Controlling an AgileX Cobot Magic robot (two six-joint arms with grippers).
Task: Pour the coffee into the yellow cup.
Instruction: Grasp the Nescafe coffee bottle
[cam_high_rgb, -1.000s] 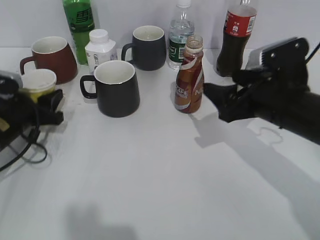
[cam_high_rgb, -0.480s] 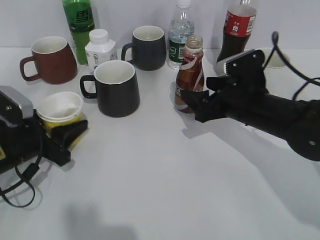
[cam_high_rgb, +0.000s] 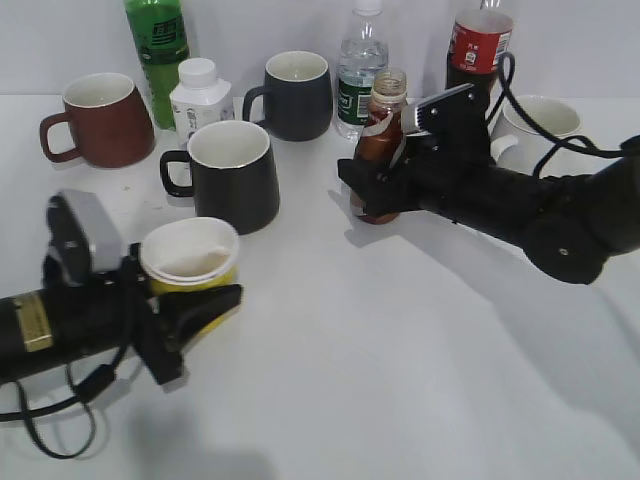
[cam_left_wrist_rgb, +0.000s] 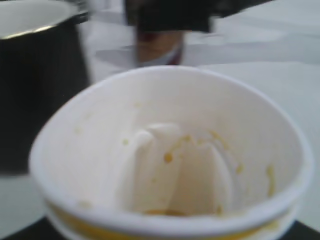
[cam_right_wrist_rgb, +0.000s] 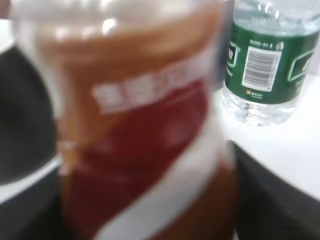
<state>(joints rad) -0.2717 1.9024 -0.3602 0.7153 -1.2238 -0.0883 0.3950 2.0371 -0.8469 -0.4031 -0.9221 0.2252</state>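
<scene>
The yellow cup (cam_high_rgb: 190, 252) has a white inside with small orange stains and fills the left wrist view (cam_left_wrist_rgb: 170, 150). My left gripper (cam_high_rgb: 197, 303) is shut on it and holds it upright at the front left, in front of a black mug. The coffee (cam_high_rgb: 384, 128), a brown bottle with a swirled label and no cap, stands upright at the back centre. It fills the right wrist view (cam_right_wrist_rgb: 145, 125). My right gripper (cam_high_rgb: 370, 192) is round its lower body, still open, with a dark finger on each side.
A black mug (cam_high_rgb: 232, 175) stands just behind the cup. Along the back are a brown-red mug (cam_high_rgb: 100, 118), a green bottle (cam_high_rgb: 157, 45), a white bottle (cam_high_rgb: 200, 98), another black mug (cam_high_rgb: 298, 95), a water bottle (cam_high_rgb: 360, 75), a cola bottle (cam_high_rgb: 478, 45) and a white mug (cam_high_rgb: 540, 118).
My left gripper has carried the yellow cup right and toward the front. My right gripper has moved left from beside the coffee bottle to round it. The bottle has not moved.
</scene>
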